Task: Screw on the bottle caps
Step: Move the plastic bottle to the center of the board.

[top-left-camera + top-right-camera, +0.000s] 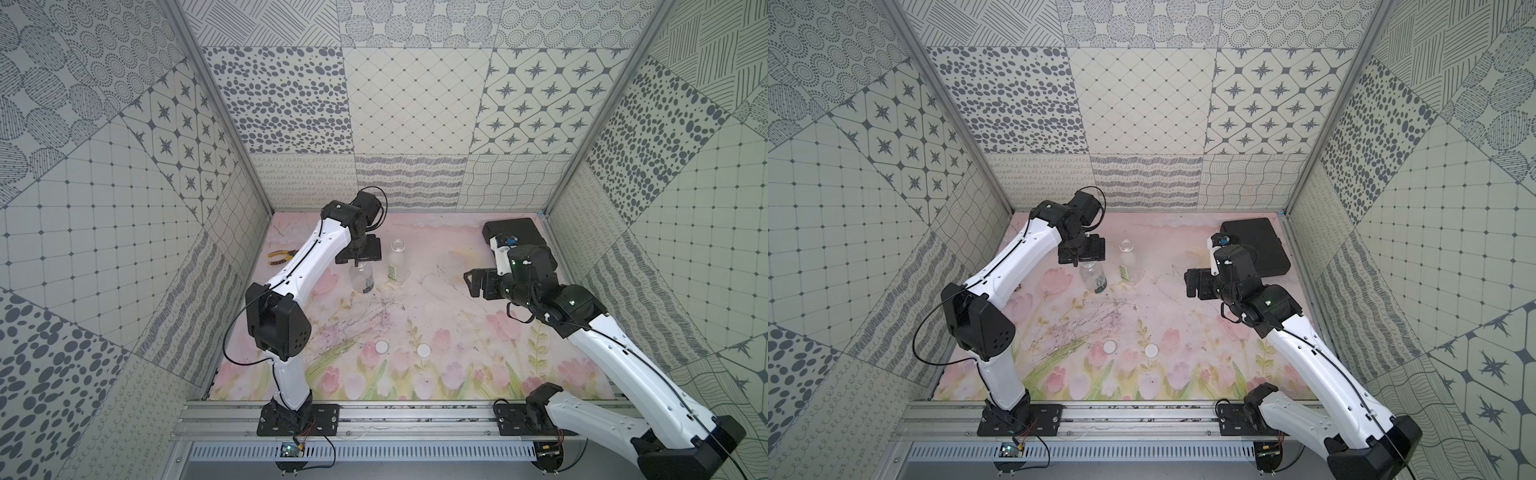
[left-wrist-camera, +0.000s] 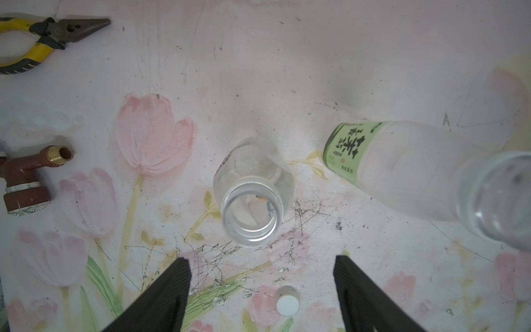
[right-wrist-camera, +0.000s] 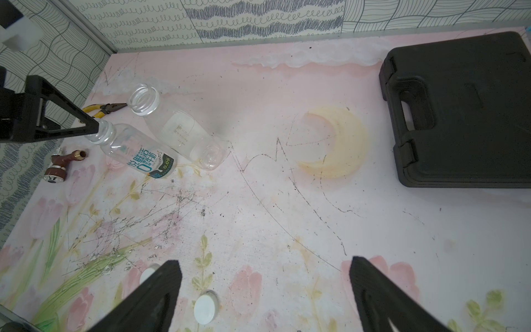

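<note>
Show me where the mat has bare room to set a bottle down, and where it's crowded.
Widest bare patch: the middle of the mat, bordered by the bottles, the caps and the black case. Another strip lies between caps and near rail. Crowded: the far left corner, with pliers, brass tap, both bottles and the left claw.

**Plastic, metal and a scuffed mat**

The fingers (image 2: 172, 287) of the left gripper (image 2: 261, 258) and the fingers (image 3: 161, 290) of the right gripper (image 3: 264, 261) are matt black plastic with fine ribbing. Just ahead of the left fingers, the shorter bottle (image 2: 253, 172) is clear, glossy plastic. The taller bottle (image 2: 402, 172) beside it looks cloudier, with a smooth green label. Between the right fingers, a bottle cap (image 3: 204, 310) is matt white plastic. The mat (image 2: 258, 72) beneath is matt, printed, scratched and scuffed. Beyond the left fingers, the pliers (image 2: 48, 31) have dull dark metal jaws, and a fitting (image 2: 28, 178) ends in threaded brass.
</note>
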Action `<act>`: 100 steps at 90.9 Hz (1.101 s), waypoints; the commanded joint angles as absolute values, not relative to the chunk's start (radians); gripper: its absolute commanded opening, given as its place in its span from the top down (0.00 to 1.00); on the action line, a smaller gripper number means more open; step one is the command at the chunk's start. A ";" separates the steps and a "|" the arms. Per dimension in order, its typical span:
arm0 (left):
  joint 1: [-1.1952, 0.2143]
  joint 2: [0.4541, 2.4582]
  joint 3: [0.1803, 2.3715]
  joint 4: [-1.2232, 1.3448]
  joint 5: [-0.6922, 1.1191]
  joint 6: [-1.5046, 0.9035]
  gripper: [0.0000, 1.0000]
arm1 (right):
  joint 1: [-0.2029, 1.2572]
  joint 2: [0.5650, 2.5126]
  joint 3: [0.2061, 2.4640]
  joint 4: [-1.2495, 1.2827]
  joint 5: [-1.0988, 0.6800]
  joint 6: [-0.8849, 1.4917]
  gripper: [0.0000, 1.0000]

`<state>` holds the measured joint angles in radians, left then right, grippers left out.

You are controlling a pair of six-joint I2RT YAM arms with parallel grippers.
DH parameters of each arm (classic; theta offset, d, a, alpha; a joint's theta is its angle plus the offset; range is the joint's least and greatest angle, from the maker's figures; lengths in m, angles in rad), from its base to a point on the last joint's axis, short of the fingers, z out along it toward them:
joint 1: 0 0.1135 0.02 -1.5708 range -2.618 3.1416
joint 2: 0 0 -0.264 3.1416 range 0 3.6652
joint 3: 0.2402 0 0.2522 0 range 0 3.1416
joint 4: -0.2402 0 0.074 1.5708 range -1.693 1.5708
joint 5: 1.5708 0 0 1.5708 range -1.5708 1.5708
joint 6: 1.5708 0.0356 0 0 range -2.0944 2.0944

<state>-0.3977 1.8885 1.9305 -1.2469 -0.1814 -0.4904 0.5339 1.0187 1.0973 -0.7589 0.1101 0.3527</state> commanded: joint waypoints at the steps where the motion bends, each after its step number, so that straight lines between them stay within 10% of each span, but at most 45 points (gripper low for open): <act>1: -0.391 1.934 1.962 -1.331 -0.221 -0.474 0.19 | 0.539 1.024 1.094 -0.724 0.120 0.336 0.03; 100: -0.338 2.000 1.959 -1.283 -0.098 -0.462 0.45 | 0.540 1.049 1.092 -0.724 0.115 0.333 0.03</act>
<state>-0.3504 1.9942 1.9491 -1.2671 -0.1295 -0.4751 0.5354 1.0477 1.0973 -0.7586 0.1101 0.3462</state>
